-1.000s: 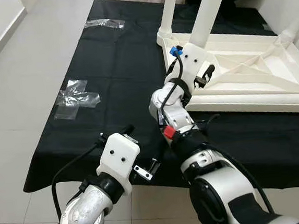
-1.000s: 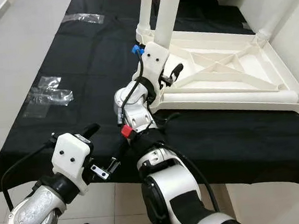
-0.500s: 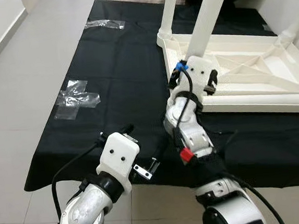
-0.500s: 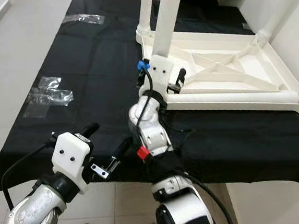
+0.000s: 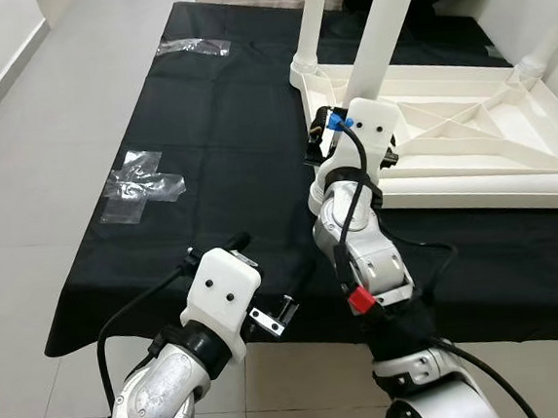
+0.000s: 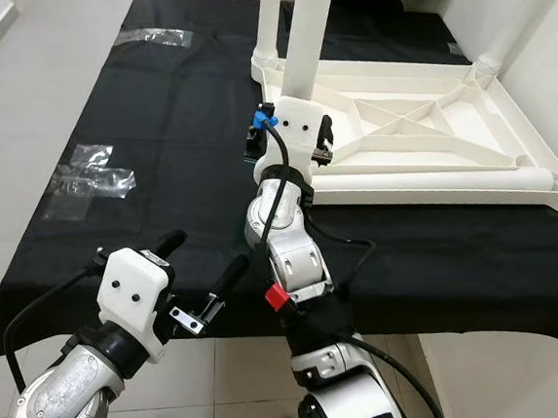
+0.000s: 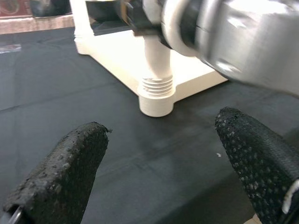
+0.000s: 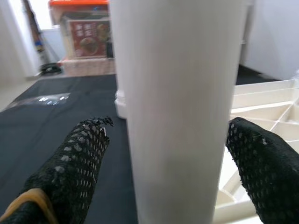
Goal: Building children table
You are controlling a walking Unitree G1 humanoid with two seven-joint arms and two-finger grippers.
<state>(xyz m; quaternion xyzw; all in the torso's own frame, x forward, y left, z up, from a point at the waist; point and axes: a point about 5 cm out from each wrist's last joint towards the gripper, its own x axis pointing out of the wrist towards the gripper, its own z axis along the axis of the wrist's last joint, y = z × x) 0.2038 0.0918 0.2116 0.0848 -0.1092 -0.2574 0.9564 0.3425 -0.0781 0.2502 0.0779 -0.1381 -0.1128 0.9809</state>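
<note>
The white children's table [image 5: 471, 168] lies upside down on a black cloth [image 5: 206, 157], its legs pointing up. My right gripper [image 5: 353, 110] is at the base of the near leg [image 5: 381, 34]. It is open, with one black finger on each side of the leg [image 8: 177, 107]. A narrow gap shows between one finger [image 8: 79, 158] and the leg. My left gripper [image 5: 269, 257] hovers low over the cloth's front edge, open and holding nothing. It points towards the threaded foot of that leg [image 7: 156, 93].
Strips of clear tape are stuck on the cloth, some at the left [image 5: 142, 185] and one at the far end [image 5: 194, 46]. Grey tiled floor [image 5: 23, 192] surrounds the cloth. A second leg [image 5: 313, 20] rises just behind the near one.
My right arm has drawn back a little and its wrist has turned, bringing the gripper from the table's frame to straddle the near leg. The left arm has not moved.
</note>
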